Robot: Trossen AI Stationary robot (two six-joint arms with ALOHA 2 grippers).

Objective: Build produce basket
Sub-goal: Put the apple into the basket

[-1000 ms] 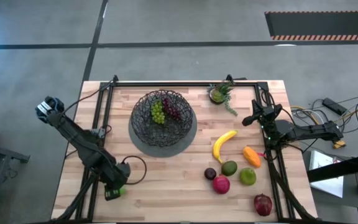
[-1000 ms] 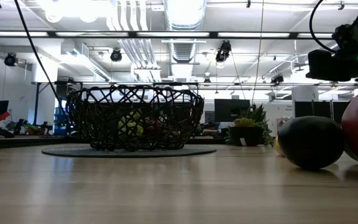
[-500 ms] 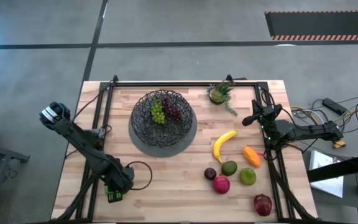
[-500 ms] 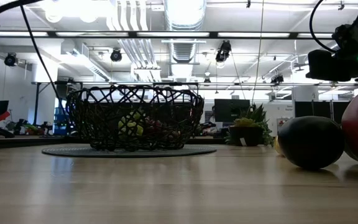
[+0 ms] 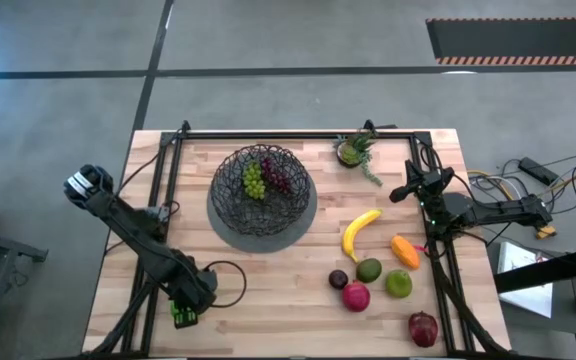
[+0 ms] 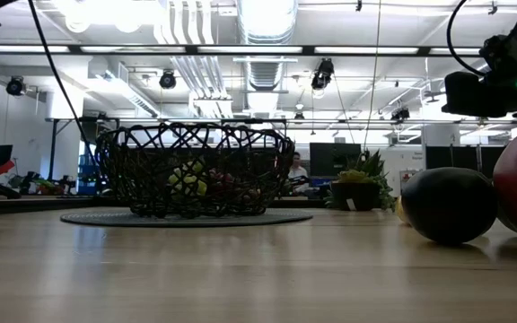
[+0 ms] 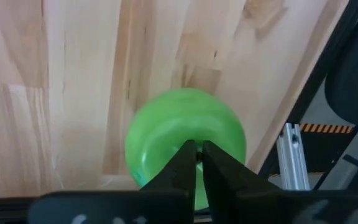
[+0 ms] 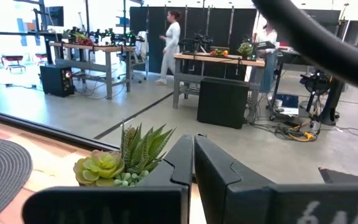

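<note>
Basket (image 5: pixel 263 192): stands on the far middle of the table (image 5: pixel 268 300), with green and purple grapes (image 5: pixel 265 178) inside.
Green apple (image 7: pixel 185 140): lies at the near left corner of the table, directly under the left gripper.
Left gripper (image 7: pixel 198 163): low over the green apple, fingers pressed together, holding nothing.
Other produce: banana (image 5: pixel 359 232), orange piece (image 5: pixel 404 250), avocado (image 5: pixel 369 270), lime (image 5: pixel 398 285), plum (image 5: pixel 338 280), red apple (image 5: pixel 356 296), pomegranate (image 5: pixel 422 328) lie on the right half.
Right gripper (image 5: pixel 401 193): waits at the right edge, fingers together, near the potted plant (image 5: pixel 354 151).
</note>
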